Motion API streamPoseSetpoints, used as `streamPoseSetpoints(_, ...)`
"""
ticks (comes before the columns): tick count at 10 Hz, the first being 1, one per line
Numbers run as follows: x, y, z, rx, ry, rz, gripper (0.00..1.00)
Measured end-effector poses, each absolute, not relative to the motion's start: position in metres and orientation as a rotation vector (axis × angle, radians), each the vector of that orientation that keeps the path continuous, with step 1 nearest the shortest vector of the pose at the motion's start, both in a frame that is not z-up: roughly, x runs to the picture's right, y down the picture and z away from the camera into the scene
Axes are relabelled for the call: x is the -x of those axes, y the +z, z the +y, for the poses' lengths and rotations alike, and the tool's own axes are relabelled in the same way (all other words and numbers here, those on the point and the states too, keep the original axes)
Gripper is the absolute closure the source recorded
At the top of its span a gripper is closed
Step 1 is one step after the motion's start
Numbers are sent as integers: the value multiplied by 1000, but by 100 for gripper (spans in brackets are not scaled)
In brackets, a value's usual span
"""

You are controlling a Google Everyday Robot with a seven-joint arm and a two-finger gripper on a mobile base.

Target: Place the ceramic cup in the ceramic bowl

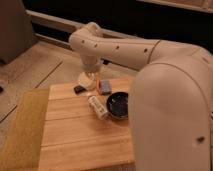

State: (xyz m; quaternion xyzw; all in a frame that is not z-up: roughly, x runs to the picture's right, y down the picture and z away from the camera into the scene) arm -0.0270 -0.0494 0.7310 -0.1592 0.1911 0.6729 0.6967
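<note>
The black glossy ceramic bowl [119,105] sits on the wooden table [75,135], right of middle. My gripper [85,81] hangs from the wrist over the table's far edge, left of the bowl and above it in the picture. A cream-white shape sits at the gripper's tip. I cannot tell whether it is the ceramic cup or part of the gripper. No cup stands free on the table. My big cream arm [170,100] fills the right side and hides the table's right part.
A white labelled bottle [98,107] lies just left of the bowl. A small black block [78,89] lies under the gripper. A blue-grey packet [105,86] lies behind the bowl. A yellow-green mat [20,130] borders the table's left side.
</note>
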Motion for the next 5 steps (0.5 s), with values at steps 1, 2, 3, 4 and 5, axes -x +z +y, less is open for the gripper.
streamPoseSetpoints(1,2,722,-41,336,1551,455,100)
streamPoseSetpoints(2,-10,717,-34,331,1582,466,100)
streamPoseSetpoints(3,-23,713,-26,332,1620,472,100)
streamPoseSetpoints(4,-43,711,-16,334,1668,483,100)
streamPoseSetpoints(5,-55,710,-8,341,1697,487,100)
